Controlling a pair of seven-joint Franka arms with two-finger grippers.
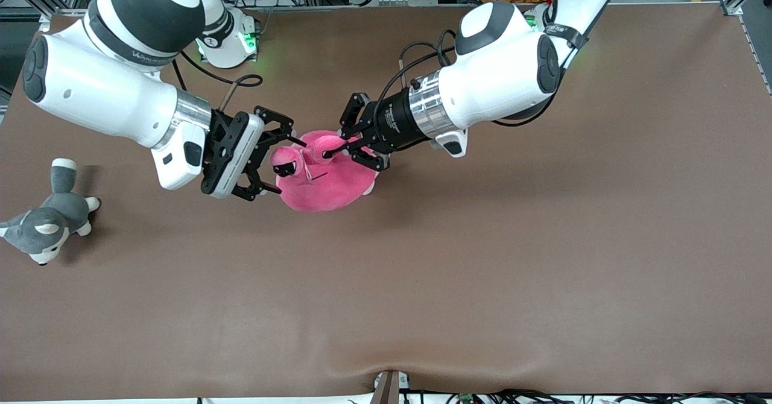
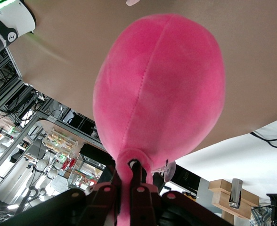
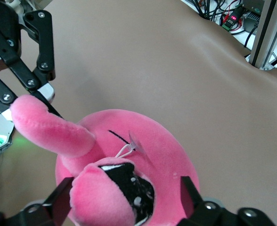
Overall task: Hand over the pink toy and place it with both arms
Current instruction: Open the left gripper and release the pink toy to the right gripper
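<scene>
The pink toy (image 1: pixel 329 181) hangs over the worktop (image 1: pixel 482 259), long axis running hand to hand: left hand (image 1: pixel 338 149) clenched on its ear, right hand (image 1: pixel 278 166) released around its face.

Pink toy (image 3: pixel 143 155) between the spread fingers (image 3: pixel 58 200) of the right gripper (image 3: pixel 124 197) — left gripper (image 3: pixel 32 96) clamping its ear (image 3: pixel 49 129).

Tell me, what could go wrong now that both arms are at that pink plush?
The left end effector pinches only a thin ear of the pink toy, so the hanging body might slip free.

The right end effector is open around the toy's other end; if it shuts on little plush, the handover could fail.

The two end effectors sit very close together and might bump.
</scene>
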